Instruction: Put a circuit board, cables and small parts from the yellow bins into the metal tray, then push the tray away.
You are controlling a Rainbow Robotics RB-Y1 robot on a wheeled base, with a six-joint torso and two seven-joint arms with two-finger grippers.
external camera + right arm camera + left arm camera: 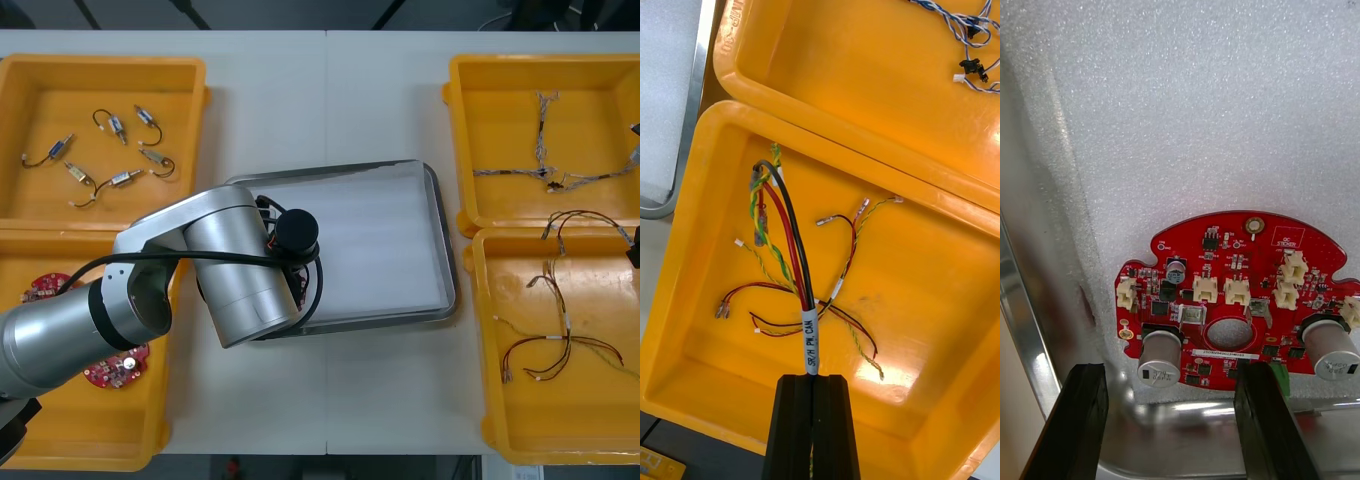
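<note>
Left arm [150, 290], large and silver, reaches from the lower left of the frame over the lower left corner of the metal tray [440, 240]. Its left jaws stand wide open and hold nothing, with the two black fingers [1064, 427] apart just beside a round red circuit board [1232, 307]. The board lies flat on the tray's white lining [1187, 112], close to the rim. A small mark on it seems to read "QC STICKER"; other print is too fine to read.

The right jaws are pressed together over the yellow bin [480, 400] at lower right, above loose red and yellow cables [850, 247]. A wire bundle [794, 262] rising from between them carries a white sleeve [810, 337] marked "SR/H PW, CAN" and looks like a cable held in their grip.

Small metal parts [120, 180] lie in the upper left bin [30, 70], and blue and white cables [545, 170] in the upper right bin [470, 70].

The board step looks done. Next, likely, the left arm lifts clear and cables and parts are fetched.
</note>
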